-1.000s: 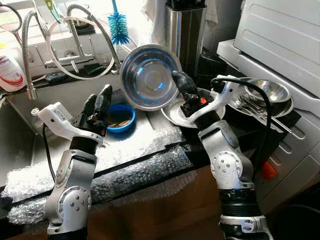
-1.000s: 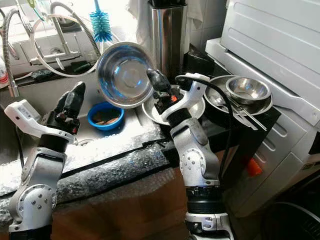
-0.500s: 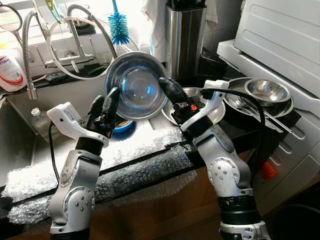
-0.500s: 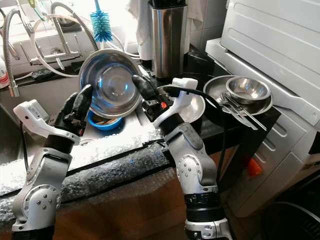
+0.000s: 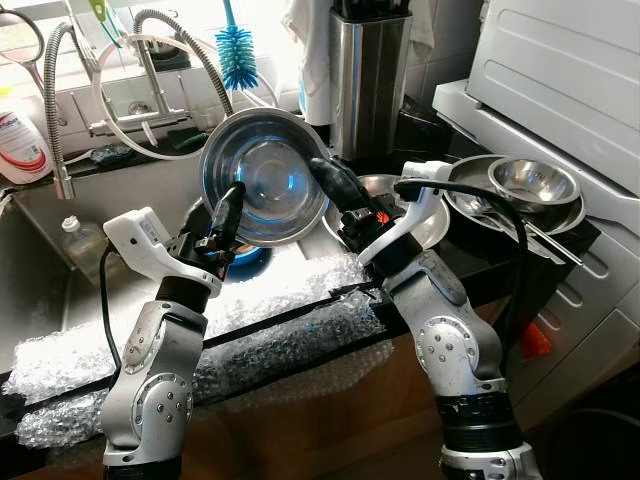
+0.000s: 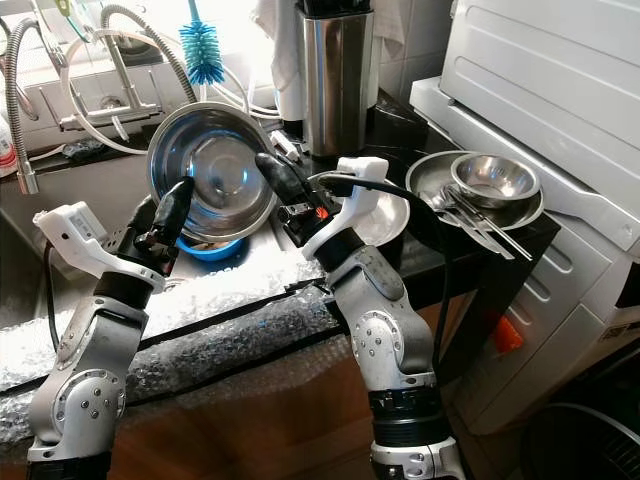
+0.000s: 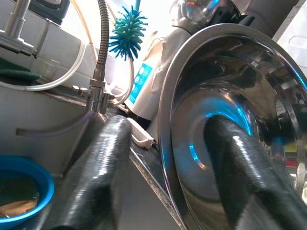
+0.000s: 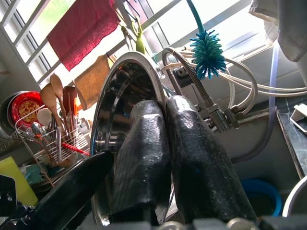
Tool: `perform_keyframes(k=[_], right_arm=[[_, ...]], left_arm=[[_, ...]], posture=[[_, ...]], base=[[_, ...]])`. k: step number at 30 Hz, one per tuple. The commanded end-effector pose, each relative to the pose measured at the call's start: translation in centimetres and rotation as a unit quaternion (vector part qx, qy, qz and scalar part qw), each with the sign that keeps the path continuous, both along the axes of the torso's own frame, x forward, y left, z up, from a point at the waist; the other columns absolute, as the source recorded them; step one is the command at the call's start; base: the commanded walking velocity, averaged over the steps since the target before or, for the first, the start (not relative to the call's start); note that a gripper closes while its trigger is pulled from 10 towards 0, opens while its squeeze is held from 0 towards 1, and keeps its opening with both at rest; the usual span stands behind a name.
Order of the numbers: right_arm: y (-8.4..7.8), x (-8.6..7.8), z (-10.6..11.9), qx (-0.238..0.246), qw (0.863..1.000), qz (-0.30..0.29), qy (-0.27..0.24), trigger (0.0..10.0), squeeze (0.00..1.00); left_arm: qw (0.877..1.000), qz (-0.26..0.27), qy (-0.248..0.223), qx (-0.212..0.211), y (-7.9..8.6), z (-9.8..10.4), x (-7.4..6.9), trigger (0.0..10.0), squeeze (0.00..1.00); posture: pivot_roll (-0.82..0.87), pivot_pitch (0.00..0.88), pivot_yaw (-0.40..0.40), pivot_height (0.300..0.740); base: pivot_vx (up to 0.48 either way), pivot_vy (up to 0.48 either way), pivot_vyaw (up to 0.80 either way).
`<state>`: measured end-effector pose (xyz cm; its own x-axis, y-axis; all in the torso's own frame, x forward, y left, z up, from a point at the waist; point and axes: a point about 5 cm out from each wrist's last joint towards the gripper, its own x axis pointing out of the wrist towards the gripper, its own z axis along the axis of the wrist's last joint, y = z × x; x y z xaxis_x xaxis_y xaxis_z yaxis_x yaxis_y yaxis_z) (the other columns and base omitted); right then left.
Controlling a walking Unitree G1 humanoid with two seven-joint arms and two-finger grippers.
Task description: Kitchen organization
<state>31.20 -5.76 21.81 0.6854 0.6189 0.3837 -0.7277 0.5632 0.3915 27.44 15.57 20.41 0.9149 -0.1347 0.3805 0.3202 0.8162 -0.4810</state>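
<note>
Shiny round steel mixing bowl (image 5: 262, 177) hangs tilted on edge above the sink, its rim pinched between the nearly closed fingers of the right gripper (image 5: 330, 184) — while the left gripper (image 5: 226, 207) stands spread, one finger inside the rim and one behind, not yet clamped. A thin, slick rim could slip free mid-handover, dropping onto the small blue plastic bowl (image 6: 209, 247) directly below both jaws.
</note>
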Motion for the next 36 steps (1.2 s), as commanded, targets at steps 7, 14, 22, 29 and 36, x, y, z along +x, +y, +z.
perform_keyframes(k=[7, 14, 22, 29, 36], right_arm=[[0.58, -0.61, 0.83, -0.004, 1.0, 0.01, -0.026, 10.0, 0.0], [0.55, -0.54, 0.82, -0.005, 1.0, 0.007, -0.027, 10.0, 0.0], [0.6, -0.32, 0.65, -0.009, 1.0, 0.001, -0.02, 10.0, 0.0], [0.43, -0.17, 0.52, -0.013, 1.0, -0.002, -0.017, 10.0, 1.0], [0.28, 0.11, 0.4, -0.011, 1.0, -0.008, -0.012, 10.0, 1.0]], left_arm=[[1.0, 0.006, -0.008, 0.004, 0.33, 0.4, 0.01, 0.0, 0.0], [1.0, 0.0, -0.011, 0.0, 0.16, 0.57, -0.03, 0.0, 0.0], [1.0, -0.003, -0.015, -0.003, 0.24, 0.75, 0.06, 0.0, 0.0], [1.0, -0.002, -0.025, -0.01, 0.4, 1.1, 0.1, 0.0, 0.0], [1.0, -0.001, -0.027, -0.016, 0.5, 1.2, 0.04, 0.0, 0.0]], posture=[[-0.09, 0.0, 0.065, 0.74], [-0.09, 0.0, 0.067, 0.74], [-0.09, 0.0, 0.068, 0.74], [-0.09, 0.0, 0.066, 0.74], [-0.09, 0.0, 0.061, 0.74]], base=[[0.0, 0.0, 0.0], [0.0, 0.0, 0.0], [0.0, 0.0, 0.0], [0.0, 0.0, 0.0], [0.0, 0.0, 0.0]])
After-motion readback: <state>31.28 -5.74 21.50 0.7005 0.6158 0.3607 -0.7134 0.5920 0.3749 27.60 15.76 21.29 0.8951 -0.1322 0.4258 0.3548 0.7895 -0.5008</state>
